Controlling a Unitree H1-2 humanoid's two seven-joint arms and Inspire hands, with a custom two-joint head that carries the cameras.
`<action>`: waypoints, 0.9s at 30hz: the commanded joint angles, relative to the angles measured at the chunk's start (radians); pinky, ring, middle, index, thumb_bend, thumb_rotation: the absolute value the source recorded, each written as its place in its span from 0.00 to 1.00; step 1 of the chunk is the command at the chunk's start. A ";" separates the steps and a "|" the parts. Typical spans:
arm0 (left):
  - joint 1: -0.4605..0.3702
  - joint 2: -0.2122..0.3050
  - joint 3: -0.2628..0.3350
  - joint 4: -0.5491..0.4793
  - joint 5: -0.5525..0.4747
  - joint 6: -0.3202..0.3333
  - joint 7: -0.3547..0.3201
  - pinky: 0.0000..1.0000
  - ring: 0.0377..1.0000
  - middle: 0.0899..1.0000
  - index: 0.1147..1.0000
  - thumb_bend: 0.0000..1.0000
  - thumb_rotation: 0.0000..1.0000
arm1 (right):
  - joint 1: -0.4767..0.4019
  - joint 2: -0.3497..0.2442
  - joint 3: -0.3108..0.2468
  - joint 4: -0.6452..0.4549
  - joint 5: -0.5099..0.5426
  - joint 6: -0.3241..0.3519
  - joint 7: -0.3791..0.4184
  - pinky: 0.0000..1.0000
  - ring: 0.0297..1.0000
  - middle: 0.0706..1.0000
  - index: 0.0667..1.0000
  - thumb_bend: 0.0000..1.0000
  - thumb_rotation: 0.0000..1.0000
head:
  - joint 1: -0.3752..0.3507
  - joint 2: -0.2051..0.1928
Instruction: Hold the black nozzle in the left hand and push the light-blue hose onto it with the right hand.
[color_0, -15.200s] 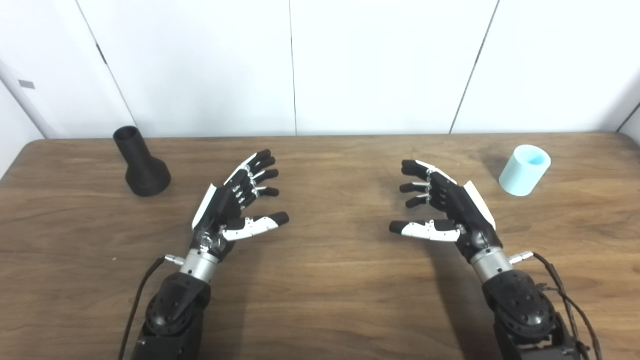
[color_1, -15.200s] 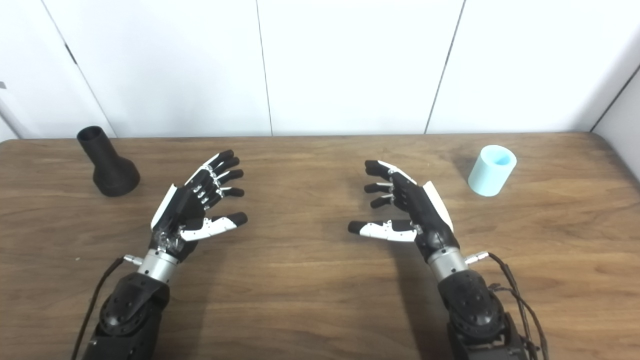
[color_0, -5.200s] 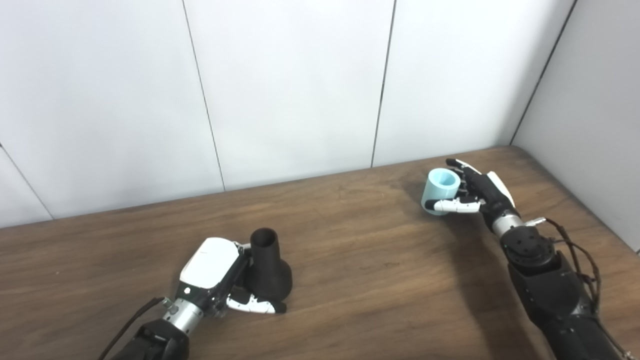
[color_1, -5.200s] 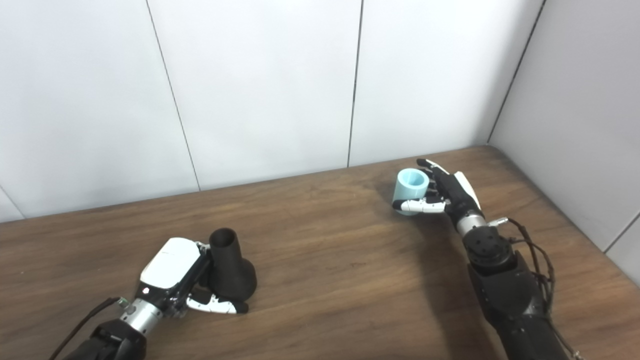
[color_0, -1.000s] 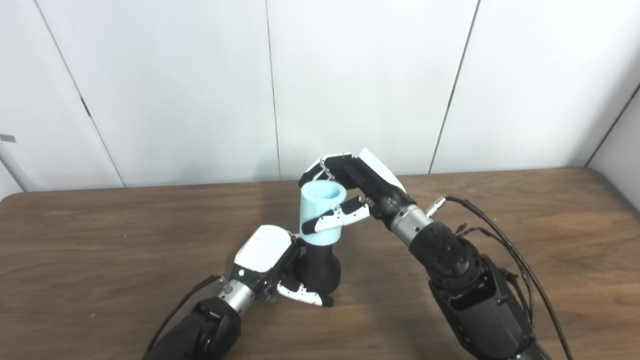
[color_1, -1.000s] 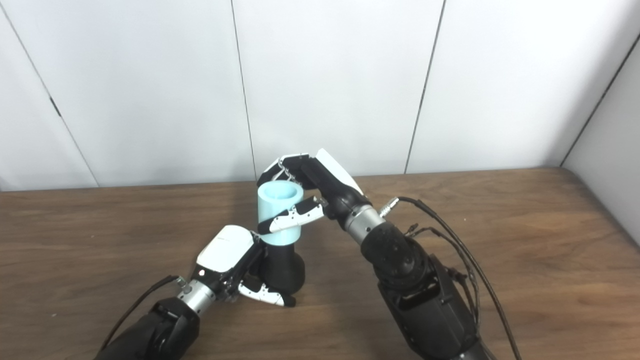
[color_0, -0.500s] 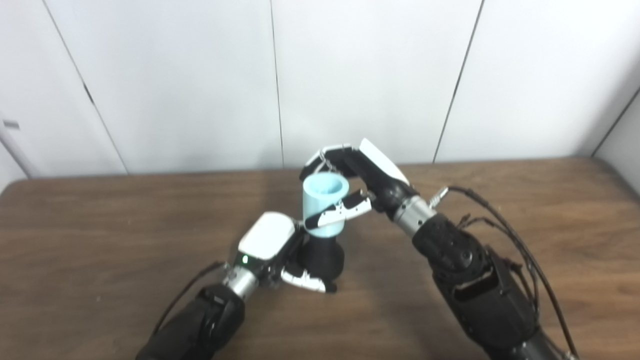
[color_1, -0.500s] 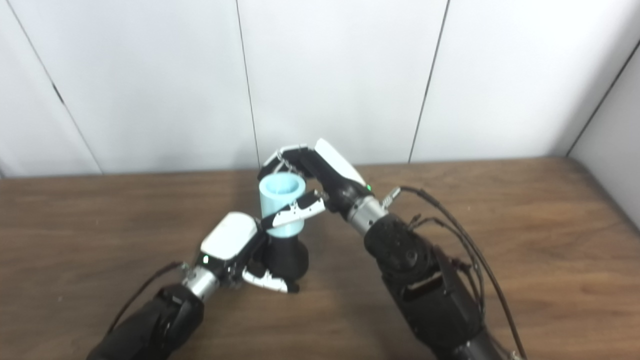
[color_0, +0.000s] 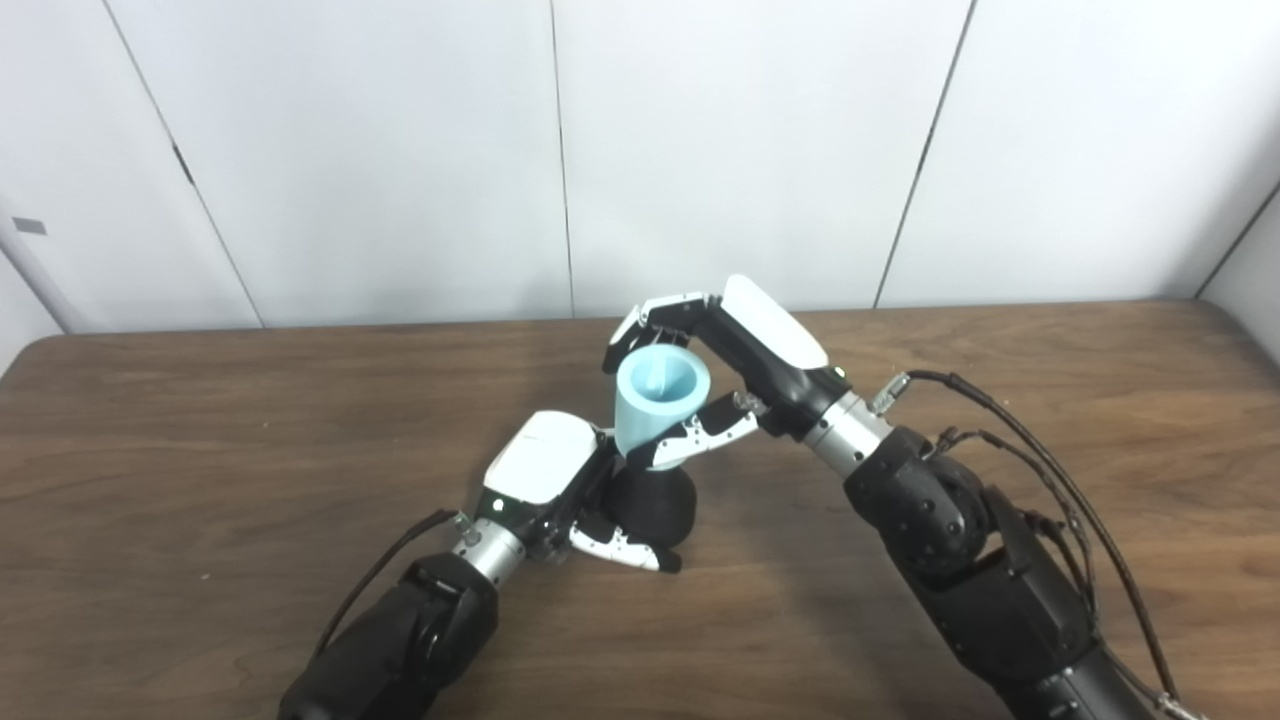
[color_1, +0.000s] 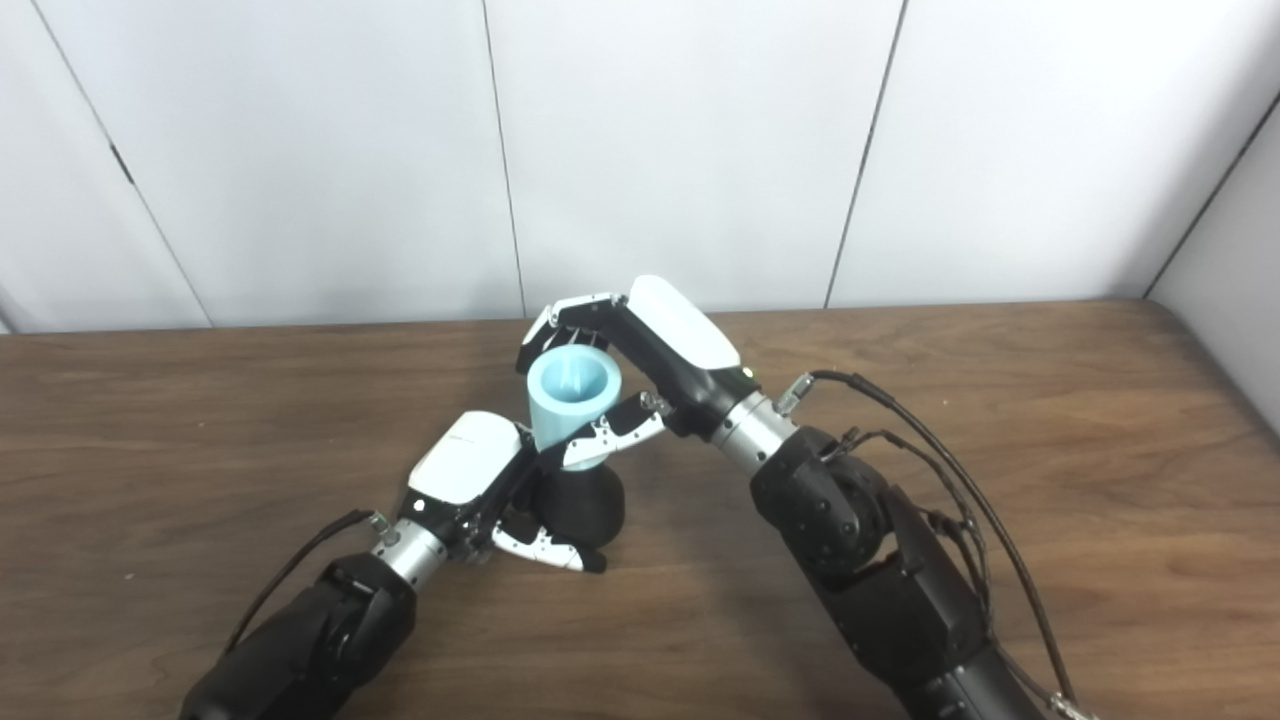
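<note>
One wooden table (color_0: 200, 400), two hands, one nozzle, one hose. Left hand (color_0: 545, 485) wraps its fingers around the flared base of the single black nozzle (color_0: 655, 505), which stands near table centre. One light-blue hose (color_0: 658, 400) sits over the nozzle's neck, open end up, gripped between the thumb and fingers of the right hand (color_0: 745, 355).
</note>
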 joint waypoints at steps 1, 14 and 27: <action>0.104 0.000 -0.057 0.038 0.022 0.011 -0.140 0.29 0.34 0.39 0.48 0.50 0.00 | 0.019 -0.014 0.012 0.015 -0.010 -0.022 0.035 0.31 0.37 0.44 0.48 0.52 0.00 | 0.001 0.006; 0.104 0.007 -0.058 0.031 0.025 0.007 -0.146 0.35 0.38 0.40 0.47 0.50 0.00 | 0.064 0.035 -0.011 0.032 -0.005 0.151 0.050 0.29 0.36 0.42 0.51 0.51 0.00 | 0.006 0.011; 0.102 0.005 -0.059 0.024 0.036 0.004 -0.139 0.32 0.36 0.39 0.48 0.50 0.00 | 0.055 0.054 0.044 0.016 -0.008 0.412 0.115 0.28 0.35 0.41 0.51 0.51 0.00 | 0.017 0.019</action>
